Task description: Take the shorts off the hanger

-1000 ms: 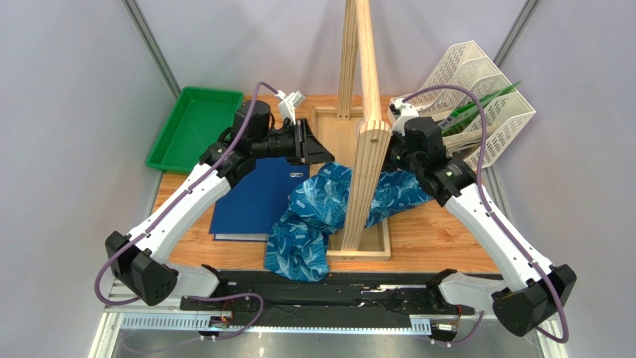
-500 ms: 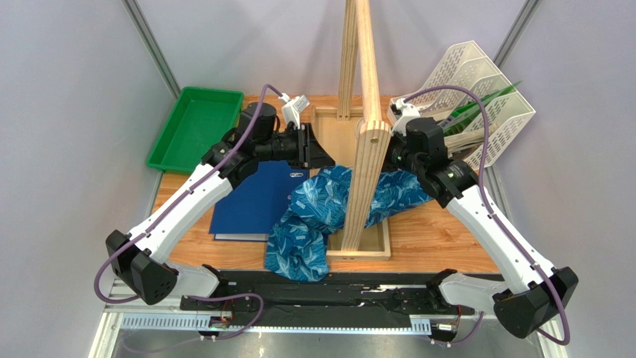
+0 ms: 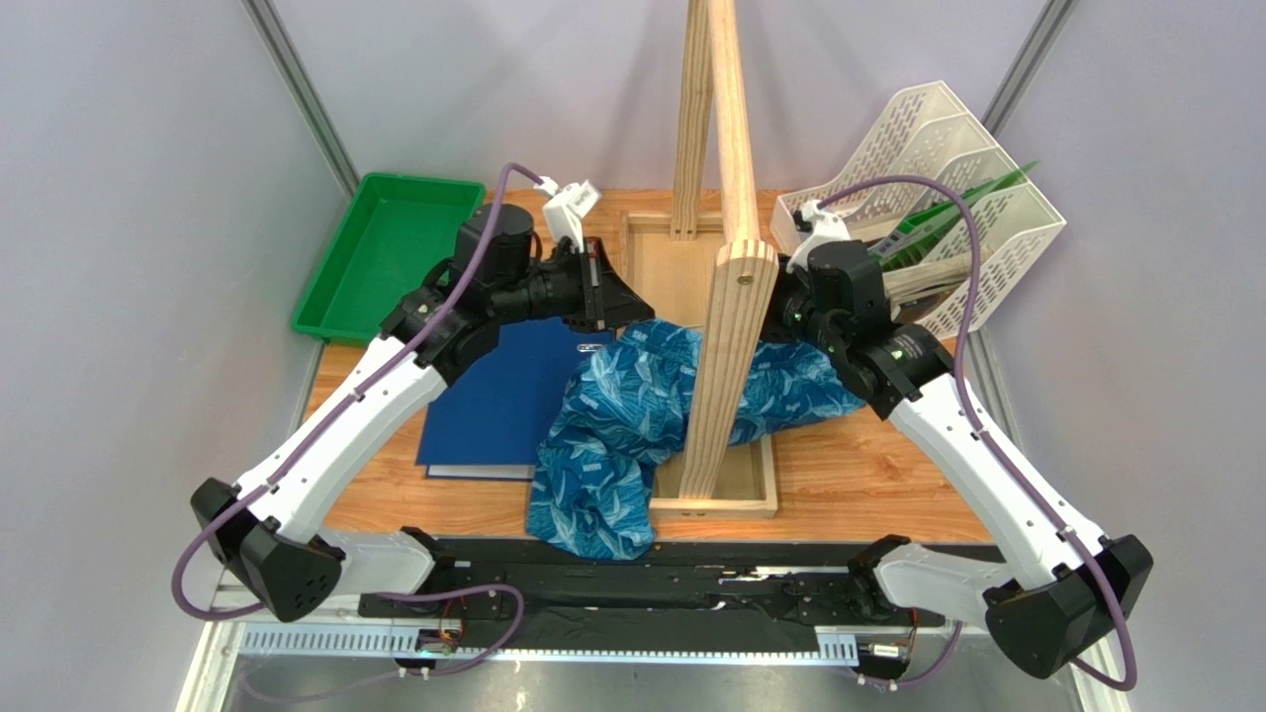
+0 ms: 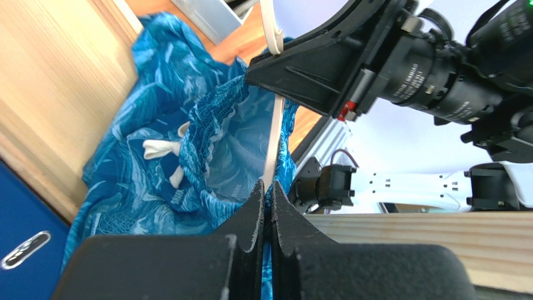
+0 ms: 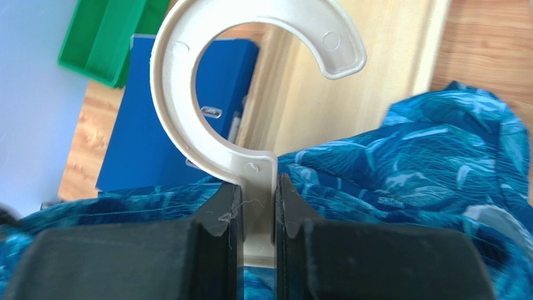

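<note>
Soft blue fabric shorts with a wavy teal-white print [image 3: 624, 408] hang bunched at centre of the top view above the wooden counter [image 3: 877, 475]. They pass behind the near post of the tall upright plywood stand [image 3: 724, 356], right beside the flat dark-blue binder [image 3: 498, 393], with one end spilling toward the bottom of the frame.

A thin pale cream hanger with a round open hook [image 5: 170, 87] is threaded through the shorts and mostly buried in cloth.

Right hand [image 5: 255, 190]: pinching the hanger neck just under the hook, pads tight on both sides.

Left hand [image 4: 266, 190]: pressed together at lower centre of the left wrist view, with blue cloth caught between the tips. The hanger's thin bar ends right at the tips, so I cannot tell if it is nipped too.

Handling, as a judgement:
- The shorts look light and limp, so they will stretch and bunch rather than slide off as one piece.
- The gathered waistband [image 4: 209, 119] could snag on a rounded hanger end.
- The hanger looks stiff and light, so the neck makes a solid anchor.
- The best hold on the shorts is cloth only, near the waistband edge, pulled along the bar away from the right hand.
- If the bar is caught with the cloth, everything drags together.
- The stand sits between the arms, so pull room is tight.
</note>
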